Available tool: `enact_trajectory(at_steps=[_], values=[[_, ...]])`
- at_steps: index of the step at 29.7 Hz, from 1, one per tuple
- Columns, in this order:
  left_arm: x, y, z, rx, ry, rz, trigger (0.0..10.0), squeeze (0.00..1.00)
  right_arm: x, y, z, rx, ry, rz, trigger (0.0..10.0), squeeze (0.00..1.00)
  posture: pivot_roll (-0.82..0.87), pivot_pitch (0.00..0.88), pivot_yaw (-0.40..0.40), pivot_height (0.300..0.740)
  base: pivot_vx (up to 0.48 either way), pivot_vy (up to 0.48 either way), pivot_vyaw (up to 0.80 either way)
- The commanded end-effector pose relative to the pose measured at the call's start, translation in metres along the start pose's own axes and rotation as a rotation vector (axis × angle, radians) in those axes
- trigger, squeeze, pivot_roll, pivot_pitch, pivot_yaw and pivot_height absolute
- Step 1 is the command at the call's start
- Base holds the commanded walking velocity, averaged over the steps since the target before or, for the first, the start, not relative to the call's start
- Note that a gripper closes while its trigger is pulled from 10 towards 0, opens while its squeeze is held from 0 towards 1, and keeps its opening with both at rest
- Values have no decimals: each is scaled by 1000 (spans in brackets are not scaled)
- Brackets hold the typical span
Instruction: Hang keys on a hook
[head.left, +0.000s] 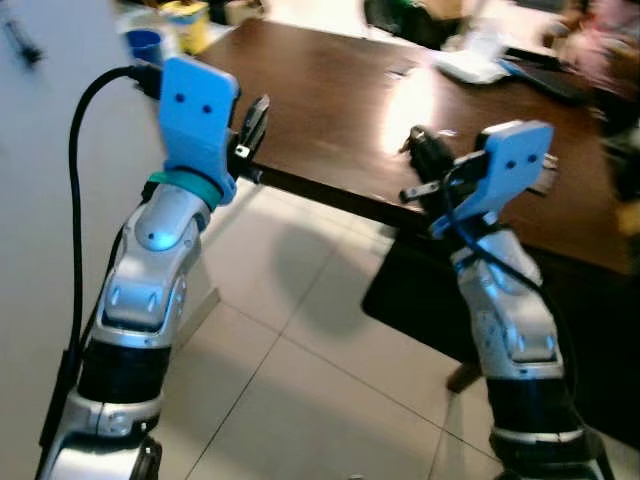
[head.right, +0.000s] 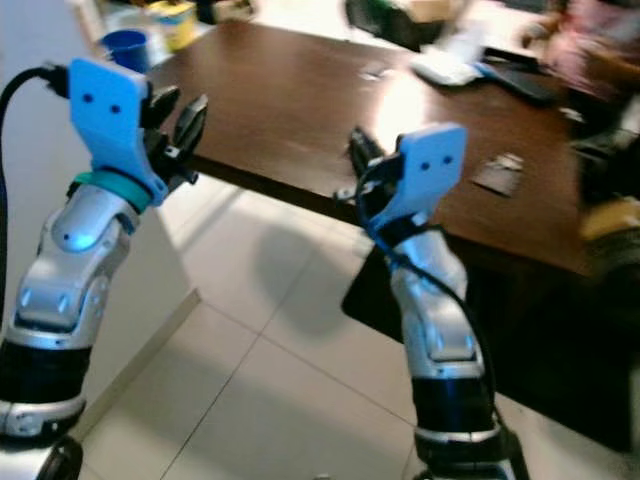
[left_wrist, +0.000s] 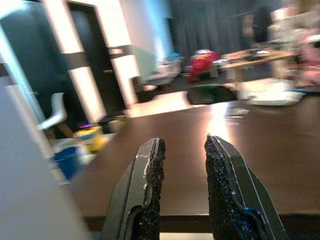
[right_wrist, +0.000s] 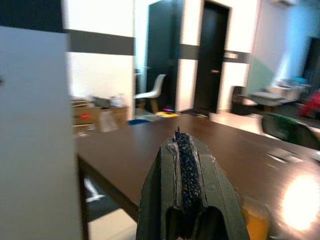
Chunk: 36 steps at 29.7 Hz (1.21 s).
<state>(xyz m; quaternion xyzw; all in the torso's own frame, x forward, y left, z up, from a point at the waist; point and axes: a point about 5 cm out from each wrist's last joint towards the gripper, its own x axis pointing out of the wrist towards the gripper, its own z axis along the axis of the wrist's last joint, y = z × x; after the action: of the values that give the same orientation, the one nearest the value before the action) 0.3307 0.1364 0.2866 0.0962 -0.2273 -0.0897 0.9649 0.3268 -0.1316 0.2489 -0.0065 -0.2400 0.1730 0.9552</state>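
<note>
Keys are held up above the dark table (head.left: 330, 120); small, hard and jangly, they should lift best by the ring. Left gripper (left_wrist: 181, 165) hovers at the table edge, fingers apart. Right gripper (right_wrist: 186, 150) has fingers pressed together, holding the keys.

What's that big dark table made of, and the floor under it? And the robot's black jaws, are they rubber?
The table looks like dark brown wood or veneer with a glossy finish, since light glares off its top. The floor looks like pale glazed tile, with thin grout lines. The left gripper has hard black jaws, seemingly plastic, faced with rough, grainy pads, possibly rubber.
</note>
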Motion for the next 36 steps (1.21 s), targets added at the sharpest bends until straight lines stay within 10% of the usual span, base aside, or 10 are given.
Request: enact_trajectory(at_steps=[1,16,21,36], values=[[-2,1,-6,8,23,7,10000,0,0,7,-4,4,18,18,10000,0,17,14,84,740,401,0,0],[-10,-2,-12,-8,54,-40,10000,0,-2,8,-7,-72,31,60,10000,0,15,13,87,740,361,0,320],[-35,-23,-12,-102,62,-181,10000,0,-5,11,-9,-101,48,96,10000,0,19,26,82,740,0,0,800],[-54,-39,-9,-208,84,-132,10000,0,-20,26,-3,-3,22,277,10000,0,22,19,72,740,0,0,800]])
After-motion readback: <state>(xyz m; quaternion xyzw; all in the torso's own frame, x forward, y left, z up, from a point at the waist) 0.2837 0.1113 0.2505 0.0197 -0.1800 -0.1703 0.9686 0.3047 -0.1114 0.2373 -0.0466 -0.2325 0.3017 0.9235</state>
